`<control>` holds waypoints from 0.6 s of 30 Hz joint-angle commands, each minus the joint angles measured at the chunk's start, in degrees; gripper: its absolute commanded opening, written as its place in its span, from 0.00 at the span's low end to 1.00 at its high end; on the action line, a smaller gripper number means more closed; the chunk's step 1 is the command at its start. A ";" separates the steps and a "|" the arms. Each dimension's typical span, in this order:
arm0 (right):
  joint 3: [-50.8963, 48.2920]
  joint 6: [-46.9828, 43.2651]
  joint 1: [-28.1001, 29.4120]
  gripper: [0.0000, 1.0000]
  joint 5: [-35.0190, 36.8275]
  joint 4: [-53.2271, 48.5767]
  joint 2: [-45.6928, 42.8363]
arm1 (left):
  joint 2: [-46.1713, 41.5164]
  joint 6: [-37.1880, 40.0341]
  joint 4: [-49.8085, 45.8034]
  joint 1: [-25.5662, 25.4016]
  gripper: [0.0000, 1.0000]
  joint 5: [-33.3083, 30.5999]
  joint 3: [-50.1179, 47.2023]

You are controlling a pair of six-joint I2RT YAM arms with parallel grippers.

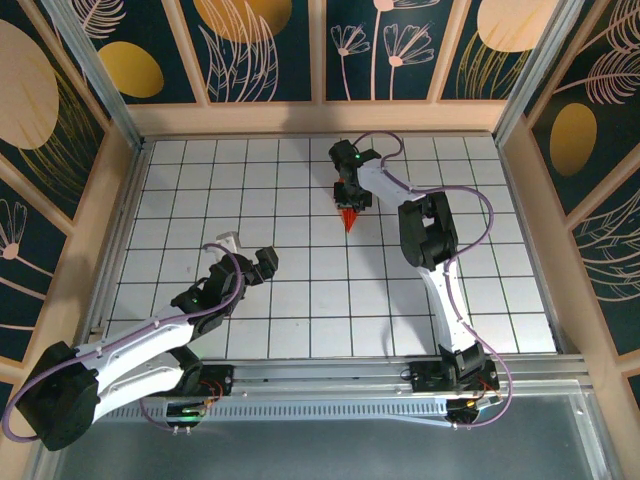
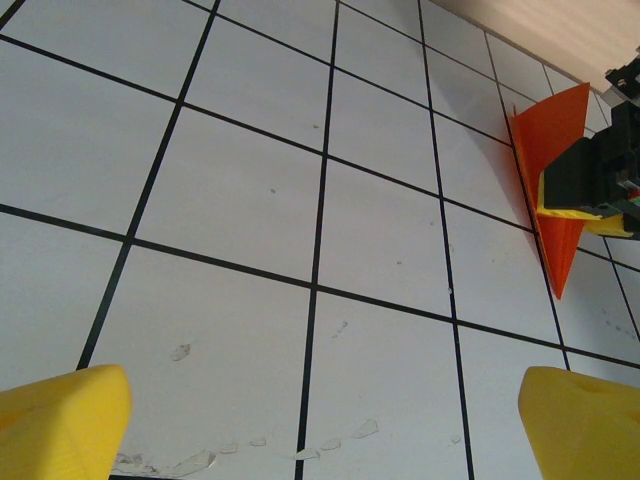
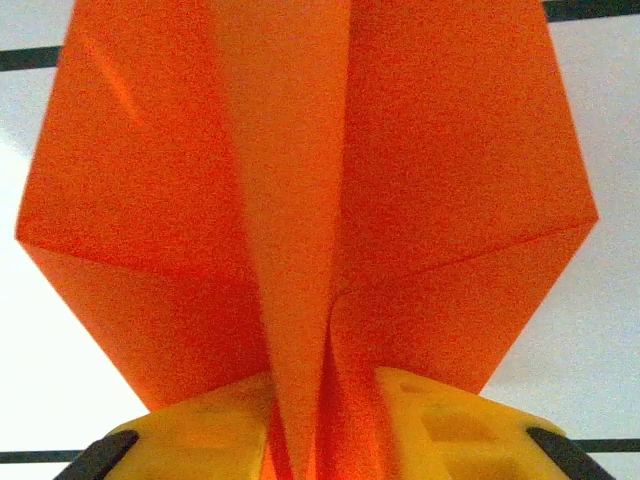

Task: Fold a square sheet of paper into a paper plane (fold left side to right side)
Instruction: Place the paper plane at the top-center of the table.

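Bright orange paper plane point(image 1: 348, 218), creased wings fanned, pointed nose toward the arms, at the far middle of the white gridded tabletop point(image 1: 300, 310), its centre fold between the right tool's point(image 3: 300, 425) yellow fingers point(image 3: 440, 430), grip impossible to tell, left tool point(image 2: 325, 420) spread wide, well apart over bare tiles

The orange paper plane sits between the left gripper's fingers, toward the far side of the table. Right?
No. The paper plane sits between the fingers of the right gripper, toward the far side of the table; the right wrist view shows it. The left gripper hangs open, apart from it.
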 commanded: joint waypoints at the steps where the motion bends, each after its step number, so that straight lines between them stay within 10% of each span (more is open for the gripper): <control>1: -1.17 -0.15 0.29 0.31 0.96 0.05 1.58 | -0.09 -0.39 0.66 0.35 0.99 0.19 -0.08; 18: -3.29 -2.39 0.76 0.54 2.55 0.54 0.26 | -0.73 -0.30 -0.10 0.35 0.99 -0.20 -0.17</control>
